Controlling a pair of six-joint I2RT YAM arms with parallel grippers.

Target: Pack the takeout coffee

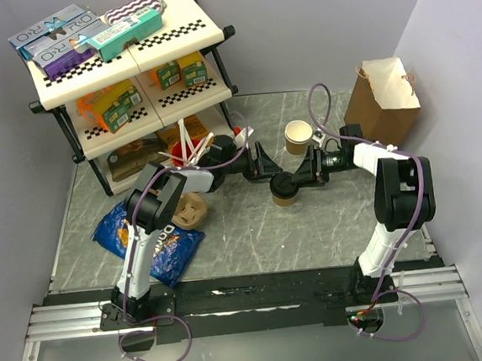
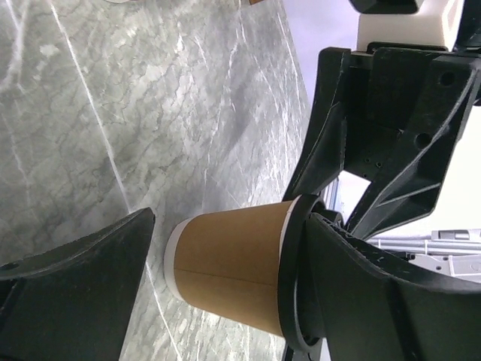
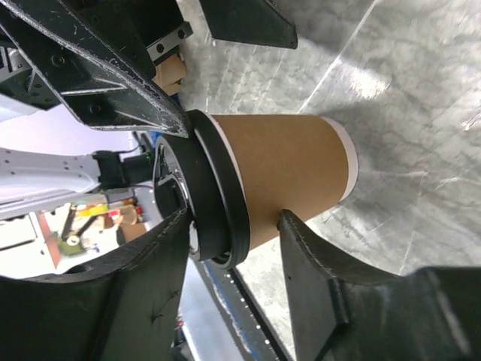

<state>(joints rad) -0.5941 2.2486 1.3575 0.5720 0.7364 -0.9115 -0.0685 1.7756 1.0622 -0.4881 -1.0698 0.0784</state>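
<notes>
At table centre, a little toward 3 o'clock, the takeout coffee (image 1: 284, 190) stands upright on the marble table (image 1: 229, 232) with its black lid on. The left gripper (image 1: 271, 171) reaches it from 9 o'clock and the right gripper (image 1: 302, 176) from 3 o'clock; both heads crowd the lid.

Left jaws: spread wide. The wrist view shows the cup between the two fingers (image 2: 83, 293), with nothing pinched.

Right jaws: about half open and closing. One finger (image 3: 323, 286) lies against or just beside the cup wall and the other sits by the lid rim. Contact cannot be confirmed, and no grip is seen.

A lidless tan cup (image 1: 298, 136) stands near the coffee at its 1 o'clock. A brown paper bag (image 1: 386, 96) is upright at 2 o'clock. The shelf rack (image 1: 121, 64) is at 10 o'clock and a blue chip bag (image 1: 149, 239) at 8 o'clock.
</notes>
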